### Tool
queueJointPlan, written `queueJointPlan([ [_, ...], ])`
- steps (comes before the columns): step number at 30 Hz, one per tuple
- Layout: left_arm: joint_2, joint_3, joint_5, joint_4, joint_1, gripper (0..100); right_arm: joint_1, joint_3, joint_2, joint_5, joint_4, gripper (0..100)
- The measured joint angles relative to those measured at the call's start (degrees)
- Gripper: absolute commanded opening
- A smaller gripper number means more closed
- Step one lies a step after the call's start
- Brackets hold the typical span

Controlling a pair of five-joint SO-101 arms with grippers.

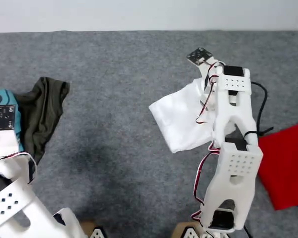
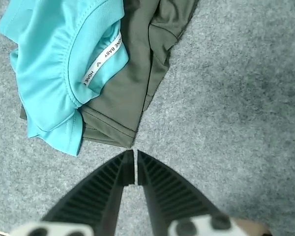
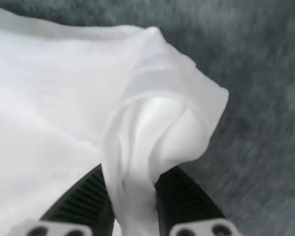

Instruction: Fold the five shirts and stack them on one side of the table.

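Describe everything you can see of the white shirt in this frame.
The white shirt is plain, soft-looking fabric, folded rather than crumpled. It lies right of centre on the grey felt-like table cover. The right arm hangs over it and hides its right part. In the right wrist view a hemmed edge, apparently a sleeve opening, bunches into a loose fold. That fold is pinched by the right gripper, so part of the cloth looks lifted.

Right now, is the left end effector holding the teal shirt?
No, the left end effector is shut on nothing over the grey mat, short of the teal shirt.
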Motion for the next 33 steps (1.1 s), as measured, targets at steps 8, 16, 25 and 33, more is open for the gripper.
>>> queueJointPlan([
  [8, 0.0, 0.0, 0.0, 0.62, 0.0, 2, -3.34, -3.78, 2.73, 7.82, -3.34, 8.0],
  [16, 0.0, 0.0, 0.0, 0.62, 0.0, 2, -3.6, -3.78, 2.73, 6.24, -1.58, 35.2],
  [25, 0.0, 0.0, 0.0, 0.62, 0.0, 2, -3.69, -3.78, -3.78, -13.71, -1.23, 32.1],
  [33, 0.0, 0.0, 0.0, 0.62, 0.0, 2, -3.6, -3.78, -10.99, -37.8, 7.03, 5.4],
])
